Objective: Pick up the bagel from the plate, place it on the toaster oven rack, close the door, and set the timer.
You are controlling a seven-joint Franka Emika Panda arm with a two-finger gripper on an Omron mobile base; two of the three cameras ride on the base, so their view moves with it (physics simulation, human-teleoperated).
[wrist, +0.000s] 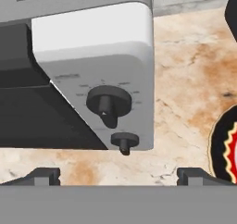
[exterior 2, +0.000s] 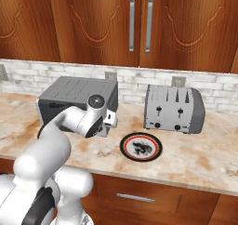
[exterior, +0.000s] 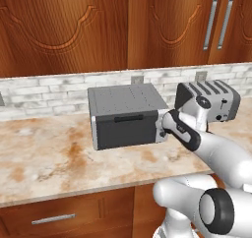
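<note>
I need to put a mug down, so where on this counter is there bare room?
The widest bare patch is the counter left of the toaster oven, out to the front edge. Right of the plate, in front of the toaster, is also free. Between oven and toaster it is crowded: the open gripper hangs there.

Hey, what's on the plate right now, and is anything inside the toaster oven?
The plate shows its dark centre pattern and no bagel on it. The toaster oven has its door shut, so whatever is inside is hidden.
</note>
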